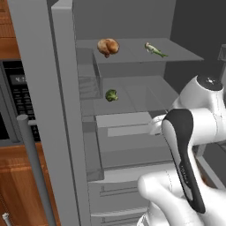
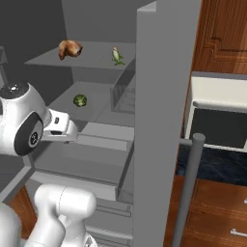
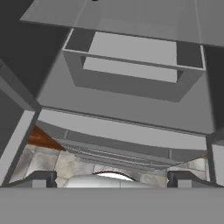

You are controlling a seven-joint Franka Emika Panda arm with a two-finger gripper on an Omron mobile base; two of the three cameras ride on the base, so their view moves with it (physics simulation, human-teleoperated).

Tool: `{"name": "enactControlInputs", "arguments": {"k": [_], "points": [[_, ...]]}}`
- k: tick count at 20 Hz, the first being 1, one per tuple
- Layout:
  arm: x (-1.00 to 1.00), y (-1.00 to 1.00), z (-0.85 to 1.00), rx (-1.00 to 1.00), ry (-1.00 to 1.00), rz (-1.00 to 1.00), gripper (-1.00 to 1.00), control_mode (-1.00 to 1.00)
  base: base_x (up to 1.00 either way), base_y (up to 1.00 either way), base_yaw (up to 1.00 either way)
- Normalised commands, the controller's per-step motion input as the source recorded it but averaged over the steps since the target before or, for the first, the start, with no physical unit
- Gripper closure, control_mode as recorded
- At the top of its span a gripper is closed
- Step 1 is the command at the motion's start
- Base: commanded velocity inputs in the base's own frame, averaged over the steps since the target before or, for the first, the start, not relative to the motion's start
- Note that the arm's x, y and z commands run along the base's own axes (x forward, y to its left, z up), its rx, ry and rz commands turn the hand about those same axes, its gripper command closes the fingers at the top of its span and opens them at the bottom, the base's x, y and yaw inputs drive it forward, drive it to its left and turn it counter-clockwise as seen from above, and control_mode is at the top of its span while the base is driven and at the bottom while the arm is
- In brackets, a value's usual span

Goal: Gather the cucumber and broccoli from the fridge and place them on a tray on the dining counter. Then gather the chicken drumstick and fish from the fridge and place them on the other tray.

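Note:
The fridge [image 1: 66,110] stands open with grey shelves inside. On its upper shelf lie the orange-brown chicken drumstick [image 1: 108,46] [image 2: 70,48] and, to its right, the small fish [image 1: 155,50] [image 2: 116,56]. One shelf lower sits the broccoli [image 1: 111,95] [image 2: 80,100]. The cucumber and the dining counter are out of view. My gripper [image 3: 111,181] is open with nothing between its fingertips [image 3: 41,179]; it hangs in front of the fridge, above the level of the broccoli shelf, and looks down on a grey open bin [image 3: 131,65] and the drawer fronts [image 3: 122,135].
The open fridge doors flank the arm, each with a long bar handle [image 1: 33,163] [image 2: 188,188]. A black microwave panel [image 1: 15,101] and wooden cabinets are on the left; a white appliance front [image 2: 217,116] is on the right. Tiled floor [image 3: 65,164] shows below the drawers.

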Motion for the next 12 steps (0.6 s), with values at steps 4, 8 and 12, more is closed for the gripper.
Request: {"name": "enactControlInputs", "arguments": {"k": [4, 8, 12], "points": [[0.78, 0.35, 0.16, 0.00, -0.04, 0.08, -1.00, -1.00, 0.00, 0.00, 0.00], [0.68, 0.38, 0.09, 0.00, -0.03, 0.02, -1.00, -1.00, 0.00, 0.00, 0.00], [0.59, 0.27, 0.05, 0.00, -0.03, 0.00, -1.00, -1.00, 0.00, 0.00, 0.00]]}}
